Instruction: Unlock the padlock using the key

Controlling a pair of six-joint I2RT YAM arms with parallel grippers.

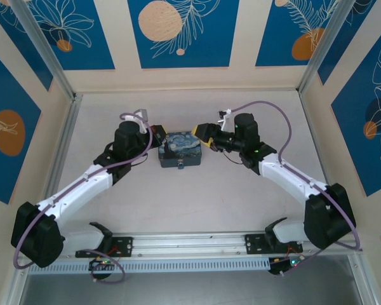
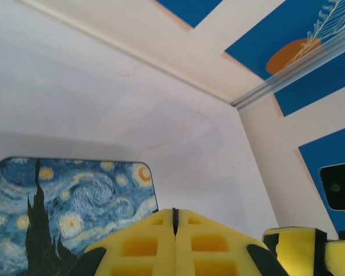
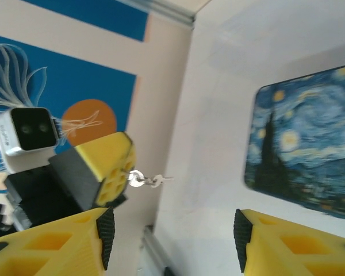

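Note:
The key (image 3: 155, 180), tiny and silvery on a small ring, sticks out of the shut yellow fingertips of my left gripper (image 3: 125, 175). In the left wrist view, the left gripper (image 2: 174, 218) shows a thin dark edge pinched between its closed pads. From above, the left gripper (image 1: 159, 136) sits at the left end of the starry-night box (image 1: 181, 147). The padlock (image 1: 181, 166) is a small teal speck on the box's near face. My right gripper (image 3: 172, 241) is open with nothing between its fingers. In the top view, the right gripper (image 1: 203, 131) hovers at the box's right end.
The box lid (image 2: 69, 207) lies well below the left fingers. One right finger (image 2: 293, 247) shows close by in the left wrist view. Patterned blue and cream walls (image 1: 178, 38) enclose the white table (image 1: 197, 203) on three sides. An aluminium rail (image 1: 190, 241) runs along the near edge.

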